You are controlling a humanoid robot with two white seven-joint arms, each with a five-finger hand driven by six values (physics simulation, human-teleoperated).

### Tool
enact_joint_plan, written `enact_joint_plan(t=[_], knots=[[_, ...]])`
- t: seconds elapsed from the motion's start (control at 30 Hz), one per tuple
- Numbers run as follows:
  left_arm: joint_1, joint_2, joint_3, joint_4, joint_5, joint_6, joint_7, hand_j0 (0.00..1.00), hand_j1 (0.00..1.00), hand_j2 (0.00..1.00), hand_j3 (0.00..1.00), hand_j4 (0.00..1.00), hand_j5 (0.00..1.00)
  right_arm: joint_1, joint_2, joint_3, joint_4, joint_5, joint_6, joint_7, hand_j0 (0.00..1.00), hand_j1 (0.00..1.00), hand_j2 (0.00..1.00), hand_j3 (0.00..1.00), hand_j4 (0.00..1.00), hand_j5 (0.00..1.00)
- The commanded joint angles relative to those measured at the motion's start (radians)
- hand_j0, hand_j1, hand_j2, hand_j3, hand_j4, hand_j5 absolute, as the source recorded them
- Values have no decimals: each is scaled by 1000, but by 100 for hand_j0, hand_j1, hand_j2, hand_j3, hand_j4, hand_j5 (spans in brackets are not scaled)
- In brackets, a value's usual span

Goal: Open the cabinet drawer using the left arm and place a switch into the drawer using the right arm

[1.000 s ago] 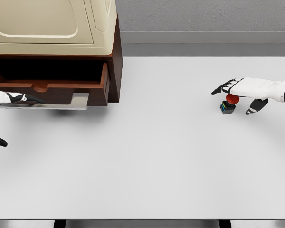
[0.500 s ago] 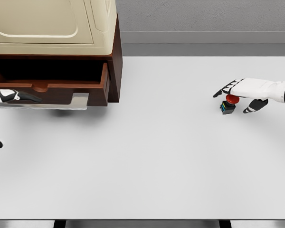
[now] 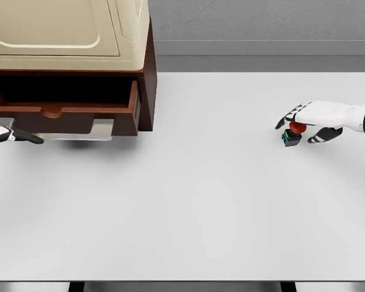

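Note:
The brown drawer (image 3: 64, 112) of the cabinet (image 3: 67, 36) stands pulled out, its inside dark and nothing visible in it. My left hand (image 3: 12, 135) shows only at the far left edge, just below the drawer front, fingers stretched out and holding nothing. The switch (image 3: 291, 135), a small black box with a red button, stands on the white table (image 3: 194, 201) at the right. My right hand (image 3: 297, 129) lies over it, fingers (image 3: 287, 116) arched down on its far side. The thumb (image 3: 319, 137) is curled in on its right, a small gap from the box.
The cream and brown cabinet fills the back left corner. A grey metal handle is fixed to the drawer front. The table's far edge meets a grey wall (image 3: 261, 24).
My left hand has slid down and leftward, away from the drawer front. The right hand's thumb and fingers have drawn in closer around the switch, which has stayed put.

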Motion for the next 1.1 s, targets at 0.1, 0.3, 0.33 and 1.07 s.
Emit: enact_joint_plan(t=[0.1,0.3,0.33,1.07], knots=[[12,-28,-22,0,-39,2,0,100,100,100,100,100,100,0,-1,0,0,-6,3,0,71,71,71,71,71,71],[35,-58,-25,0,-72,2,0,100,100,100,100,100,100,0,-3,-2,-2,-6,3,0,67,67,67,67,67,67],[37,-67,-25,0,-72,2,0,100,100,100,100,100,100,0,-3,-2,0,-6,3,0,65,65,65,65,65,65],[92,-350,-65,0,-220,2,0,100,100,100,100,100,100,0,16,-8,-3,-52,3,0,9,9,9,9,9,9]])
